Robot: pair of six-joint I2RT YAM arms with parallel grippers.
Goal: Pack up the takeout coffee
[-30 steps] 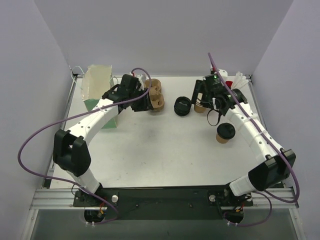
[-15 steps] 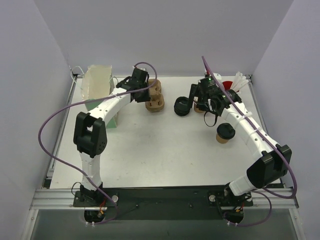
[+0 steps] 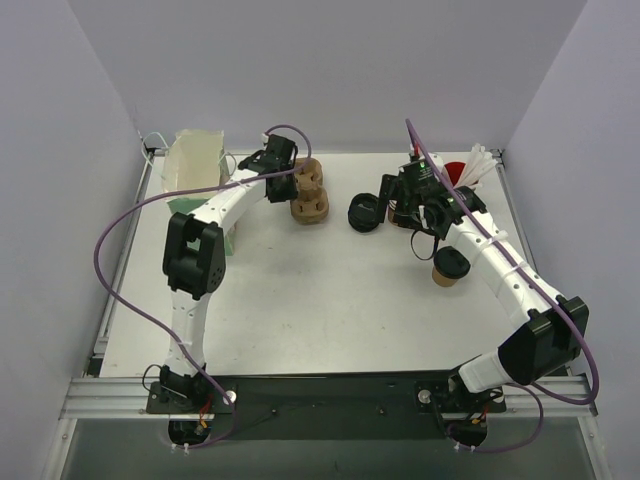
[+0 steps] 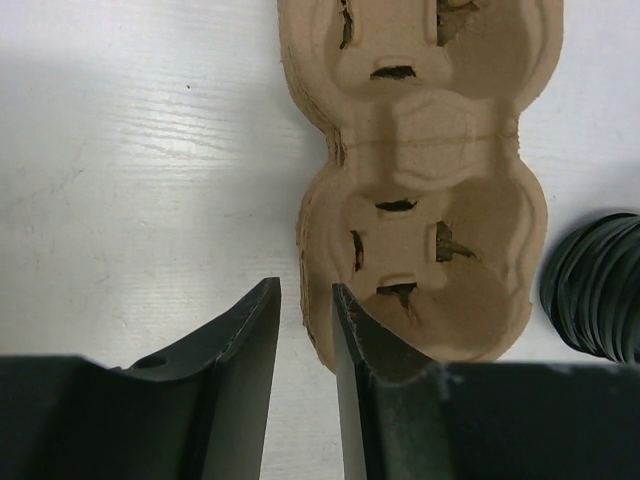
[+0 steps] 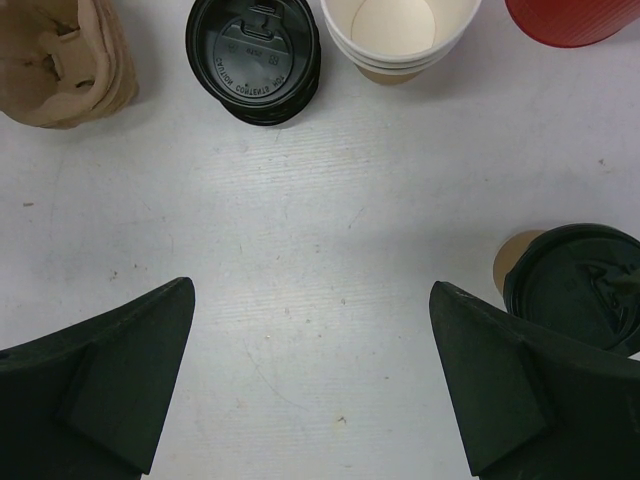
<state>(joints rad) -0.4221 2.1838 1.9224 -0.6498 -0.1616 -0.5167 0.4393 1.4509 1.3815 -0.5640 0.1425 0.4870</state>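
White table (image 3: 300,290), nothing packed yet: coffee (image 5: 570,285) stands apart from the carrier (image 4: 430,250), beside my right gripper (image 5: 310,390), spread wide and empty; my left gripper (image 4: 305,292), narrowly parted and empty, hovers at the carrier's edge.

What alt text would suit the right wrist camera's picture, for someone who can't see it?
The right gripper hangs wide open over a white table, the lidded takeout coffee close by one finger. Along the picture's top: a pulp cup carrier, a stack of black lids, nested lidless paper cups and a red cup.
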